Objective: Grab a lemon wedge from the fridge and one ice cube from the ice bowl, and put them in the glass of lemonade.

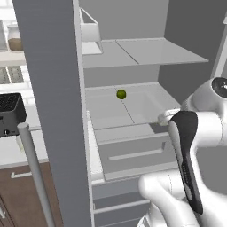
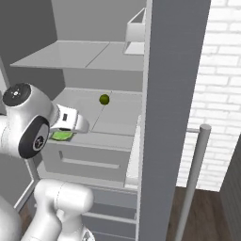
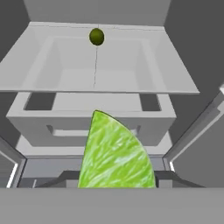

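Gripping the lemon wedge (image 3: 116,153), my end effector (image 2: 63,134) sits in front of the open fridge (image 1: 133,53), level with the lower shelf and the drawer front beneath it. From the hand view, the wedge stands point-up between my two dark finger tips, its bright green streaked flesh facing the camera and covering the middle of the drawer front behind it. From the right base view, a sliver of the same green shows just under my white hand, at the left end of the drawer. Farther back, on the shelf (image 1: 133,111) inside the fridge, a dark olive-green round fruit (image 1: 121,94) lies near the centre seam, well apart from the wedge. Higher up, another shelf (image 2: 84,56) runs across the compartment, and a small clear bin (image 1: 91,29) sits above that on the door side. Both fridge doors stand open; the left door (image 1: 53,88) fills the left of the left base view, with its long bar handle (image 1: 33,173) rising in front. Beyond that door, a black toaster (image 1: 9,113) rests on the worktop (image 1: 13,153), and a jar with brown contents (image 1: 15,39) sits on a wall shelf above it.
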Robot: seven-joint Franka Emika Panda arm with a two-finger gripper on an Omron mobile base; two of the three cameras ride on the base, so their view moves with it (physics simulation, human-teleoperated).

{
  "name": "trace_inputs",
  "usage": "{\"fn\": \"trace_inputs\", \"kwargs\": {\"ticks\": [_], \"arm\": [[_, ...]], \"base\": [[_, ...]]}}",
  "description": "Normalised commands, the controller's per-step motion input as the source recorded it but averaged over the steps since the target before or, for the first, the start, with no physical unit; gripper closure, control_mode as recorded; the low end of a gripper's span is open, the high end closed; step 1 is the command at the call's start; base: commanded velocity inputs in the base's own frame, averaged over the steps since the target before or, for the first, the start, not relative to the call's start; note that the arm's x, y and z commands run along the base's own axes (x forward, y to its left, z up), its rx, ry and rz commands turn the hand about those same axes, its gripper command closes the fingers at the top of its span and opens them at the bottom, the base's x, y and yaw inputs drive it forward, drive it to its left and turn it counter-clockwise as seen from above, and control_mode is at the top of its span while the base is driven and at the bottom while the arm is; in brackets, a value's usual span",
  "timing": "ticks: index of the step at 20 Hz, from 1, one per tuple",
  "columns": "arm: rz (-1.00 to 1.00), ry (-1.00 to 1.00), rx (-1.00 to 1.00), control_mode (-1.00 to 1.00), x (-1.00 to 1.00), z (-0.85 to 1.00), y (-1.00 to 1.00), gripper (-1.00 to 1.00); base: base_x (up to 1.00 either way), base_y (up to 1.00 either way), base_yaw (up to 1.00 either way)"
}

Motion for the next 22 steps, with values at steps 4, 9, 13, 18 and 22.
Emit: {"fn": "trace_inputs", "kwargs": {"ticks": [4, 9, 13, 18, 22], "arm": [[0.00, -0.01, 0.00, -1.00, -0.90, 0.53, 0.10, 1.00], [0.01, -0.03, 0.00, -1.00, -0.78, 0.26, 0.05, 1.00], [0.00, 0.00, 0.00, -1.00, 0.00, 0.00, 0.00, 1.00], [0.00, 0.00, 0.00, -1.00, -0.06, 0.00, 0.00, 1.00], [0.00, 0.00, 0.00, 1.00, 0.00, 0.00, 0.00, 1.00]], "base": [[0.00, 0.00, 0.00], [0.00, 0.00, 0.00], [0.00, 0.00, 0.00], [0.00, 0.00, 0.00], [-0.92, 0.00, 0.00]]}}
